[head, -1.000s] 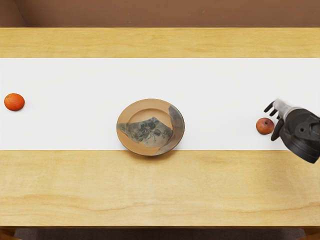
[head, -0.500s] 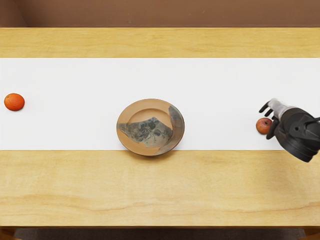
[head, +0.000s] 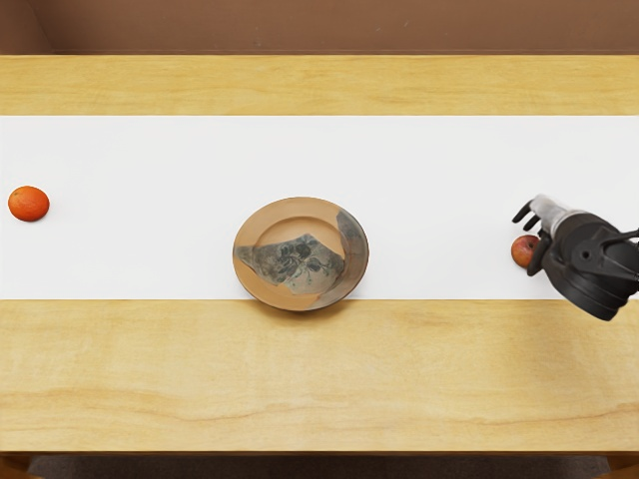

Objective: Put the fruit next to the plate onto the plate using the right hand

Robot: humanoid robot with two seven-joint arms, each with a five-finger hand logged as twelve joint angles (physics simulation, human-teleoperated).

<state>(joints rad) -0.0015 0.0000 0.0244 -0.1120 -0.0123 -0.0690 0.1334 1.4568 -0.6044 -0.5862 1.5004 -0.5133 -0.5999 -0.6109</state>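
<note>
The right hand (head: 547,228), fingers spread and unclamped, is hovering at the fruit (head: 520,250) lying well apart at the plate's (head: 243,239) three o'clock, which, likely light, firm and roll-prone, is needing a wrap around its middle.

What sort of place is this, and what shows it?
Likely a simulated dining setting: a wooden table, a white runner, a patterned plate, and an orange fruit.

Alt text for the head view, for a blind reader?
The right hand, fingers spread, is at the right side of a reddish fruit near the right end of the white runner. A brown plate sits mid-table without fruit; an orange fruit lies far left.
</note>
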